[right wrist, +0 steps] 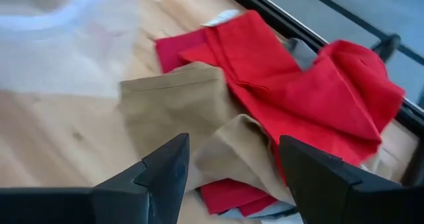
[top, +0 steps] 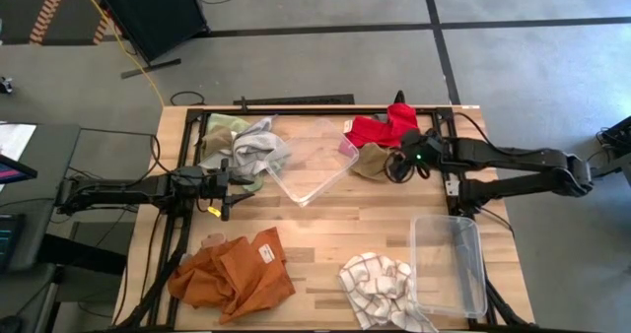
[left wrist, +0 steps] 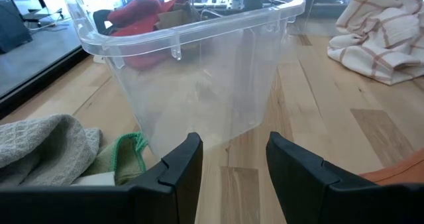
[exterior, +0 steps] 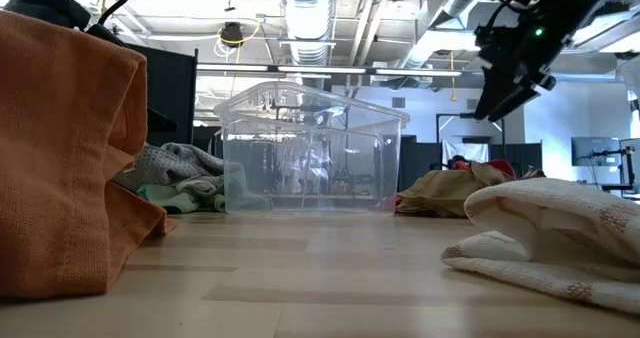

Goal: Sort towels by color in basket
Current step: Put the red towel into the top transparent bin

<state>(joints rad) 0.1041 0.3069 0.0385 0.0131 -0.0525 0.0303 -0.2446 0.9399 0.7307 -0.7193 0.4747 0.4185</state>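
Right gripper hangs over the tan-brown towel, jaws apart and holding nothing. In my judgement the step in hand is picking that towel; a good grasp would descend straight onto its raised fold, clear of the red towel that overlaps it on the side away from the clear bin. The tan-brown towel lies crumpled just beside the bin, with no clear long axis. Left gripper waits across the bin, jaws apart and empty, near the grey towel.
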